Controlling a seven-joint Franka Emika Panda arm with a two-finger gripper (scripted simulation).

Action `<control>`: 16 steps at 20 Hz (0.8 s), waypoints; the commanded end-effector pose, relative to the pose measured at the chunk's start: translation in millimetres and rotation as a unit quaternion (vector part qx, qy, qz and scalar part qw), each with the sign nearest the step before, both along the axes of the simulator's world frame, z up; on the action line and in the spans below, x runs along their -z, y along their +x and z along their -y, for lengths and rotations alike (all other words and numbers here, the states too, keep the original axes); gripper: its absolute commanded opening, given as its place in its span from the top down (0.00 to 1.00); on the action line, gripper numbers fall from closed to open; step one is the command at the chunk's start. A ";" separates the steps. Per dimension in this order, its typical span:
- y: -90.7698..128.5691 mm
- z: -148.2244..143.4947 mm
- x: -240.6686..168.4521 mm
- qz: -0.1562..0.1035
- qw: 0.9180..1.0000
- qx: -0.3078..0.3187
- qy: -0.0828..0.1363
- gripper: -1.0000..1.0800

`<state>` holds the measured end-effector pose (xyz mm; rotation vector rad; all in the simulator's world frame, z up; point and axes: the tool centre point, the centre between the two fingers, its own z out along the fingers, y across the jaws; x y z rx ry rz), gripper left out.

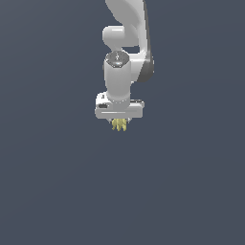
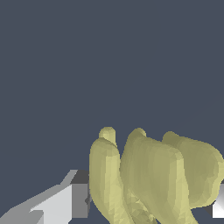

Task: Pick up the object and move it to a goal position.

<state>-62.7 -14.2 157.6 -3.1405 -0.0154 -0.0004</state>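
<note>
In the exterior view, one white arm (image 1: 125, 43) hangs vertically, its gripper (image 1: 119, 123) clamped on one banana bunch (image 1: 119, 125) whose tips poke out below; uniform grey background lies open on every side. In the wrist view, six or so banana fingers show, filling the gap between two gripper fingers (image 2: 72, 200), touching both.

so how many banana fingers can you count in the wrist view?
About 6 show in the bunch of bananas between the gripper fingers: three large side by side, three small tips behind; more may be hidden.
</note>
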 end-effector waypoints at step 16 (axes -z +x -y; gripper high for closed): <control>-46.0 104.0 -186.6 0.000 1.000 0.000 0.001 1.00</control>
